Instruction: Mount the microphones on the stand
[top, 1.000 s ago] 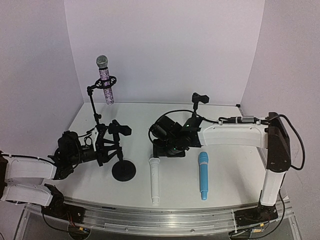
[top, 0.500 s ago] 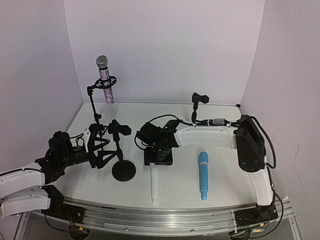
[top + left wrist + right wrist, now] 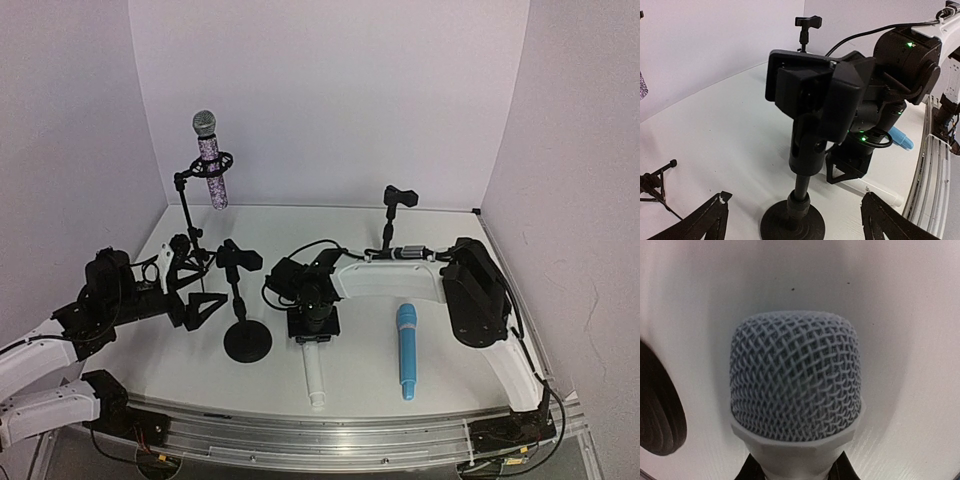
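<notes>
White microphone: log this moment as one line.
right gripper: shut on white microphone | left gripper: open by short stand | purple microphone: in tall stand | blue microphone: on table

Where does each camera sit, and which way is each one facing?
Top external: high behind the arm bases, looking down on the table; left gripper and right gripper show.
Left wrist: looks across at the short stand; own spread fingers in the bottom corners.
Right wrist: looks down at the white microphone's mesh head; finger slivers flank its neck.
Shared: top and left wrist both show short stand and blue microphone.
</notes>
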You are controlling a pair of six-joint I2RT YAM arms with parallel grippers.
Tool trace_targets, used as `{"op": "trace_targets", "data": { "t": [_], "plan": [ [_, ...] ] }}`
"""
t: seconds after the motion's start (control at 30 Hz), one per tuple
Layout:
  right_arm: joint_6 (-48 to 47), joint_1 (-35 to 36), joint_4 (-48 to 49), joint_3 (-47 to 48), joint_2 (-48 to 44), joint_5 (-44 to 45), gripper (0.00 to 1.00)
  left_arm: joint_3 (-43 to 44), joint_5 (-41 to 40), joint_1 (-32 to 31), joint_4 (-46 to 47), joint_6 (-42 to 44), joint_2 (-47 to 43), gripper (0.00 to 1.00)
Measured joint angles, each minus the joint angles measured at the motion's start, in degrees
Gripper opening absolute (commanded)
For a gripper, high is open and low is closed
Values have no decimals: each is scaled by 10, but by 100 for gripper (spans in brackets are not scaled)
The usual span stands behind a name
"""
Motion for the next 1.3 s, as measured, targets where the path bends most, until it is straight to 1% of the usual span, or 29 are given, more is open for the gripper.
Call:
{"op": "trace_targets", "data": {
  "t": [0.07,0.17,0.27,0.33,0.4,0.5,0.53,0.6,0.67,0.73,0.77,0.87,1.0,1.17,1.3],
  "plan": [
    [-6,-1,0,1,0,1,0,11,9,0,-27,8,-6,99],
    [-12,-4,-1,1,0,4,0,34,33,5,-75,29,-9,100],
    [-41,-13,-2,1,-4,7,0,68,71,20,-124,58,-3,100],
    [-68,-21,-4,1,-13,14,0,103,105,37,-159,81,12,100],
    [-102,-30,-3,1,-38,22,0,146,155,73,-195,121,40,100],
    [-160,-43,27,-16,-109,23,0,235,246,166,-277,217,114,100],
    [-178,-48,44,-29,-138,21,0,276,282,200,-324,264,151,100],
    [-220,-55,78,-59,-207,19,0,372,329,244,-431,386,233,100],
    [-259,-61,107,-83,-270,18,0,466,365,265,-531,524,322,100],
    [-291,-64,134,-96,-310,16,0,531,386,261,-618,632,389,100],
    [-306,-64,145,-102,-324,15,0,554,389,254,-648,672,416,100],
    [-338,-64,172,-119,-339,15,0,587,390,210,-701,740,458,100],
    [-358,-64,182,-153,-339,14,0,588,391,163,-715,755,456,100],
    [-363,-64,195,-185,-339,11,0,590,394,150,-706,744,454,100],
    [-362,-64,206,-188,-339,8,0,596,401,144,-702,739,458,99]
  ]
}}
